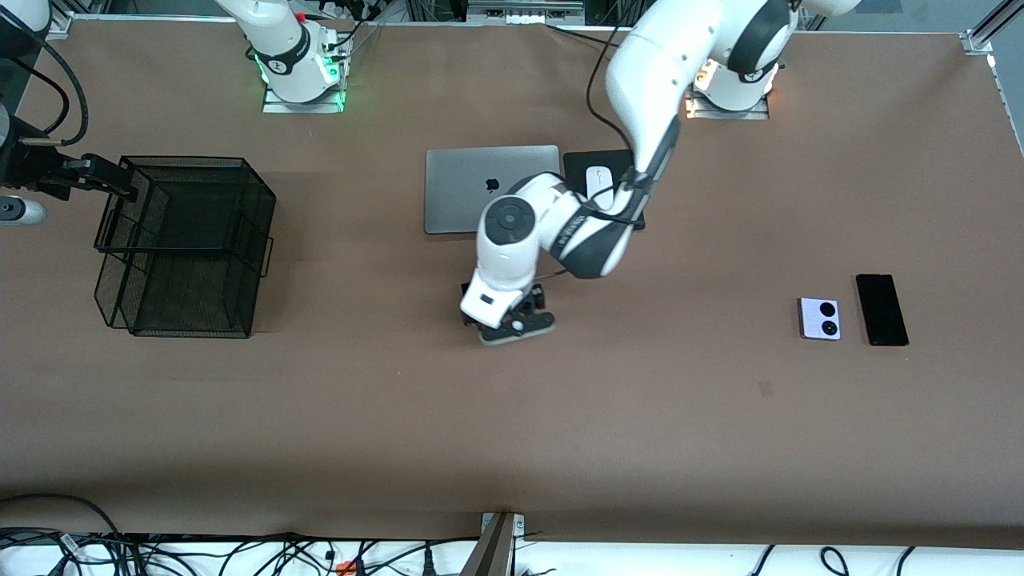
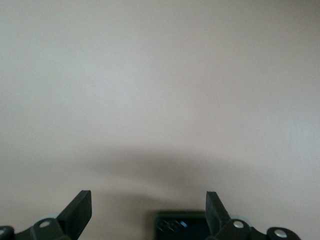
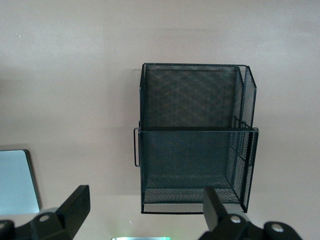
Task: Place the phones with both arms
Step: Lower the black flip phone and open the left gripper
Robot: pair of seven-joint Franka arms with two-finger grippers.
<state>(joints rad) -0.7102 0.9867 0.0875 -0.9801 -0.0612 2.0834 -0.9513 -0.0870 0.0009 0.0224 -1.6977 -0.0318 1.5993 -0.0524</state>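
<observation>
- Three phones are lying on the counter (image 1: 320, 416): one black flip phone (image 2: 181, 223) (mostly hidden under the left arm), one lavender flip phone (image 1: 820, 318), one black slab phone (image 1: 882, 309).
- One laptop (image 1: 464, 188) is sitting closed.
- One white mouse (image 1: 598, 182) is resting on one black pad (image 1: 578, 166).
- One mesh basket (image 1: 186, 245) is standing.
- Two arms are showing.

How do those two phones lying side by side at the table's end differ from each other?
The lavender flip phone is small, squarish and pale, with two black circles; the black slab phone is long, narrow and plain dark. The slab phone lies closer to the table's end. Both lie flat on the brown table, apart and untouched.
</observation>
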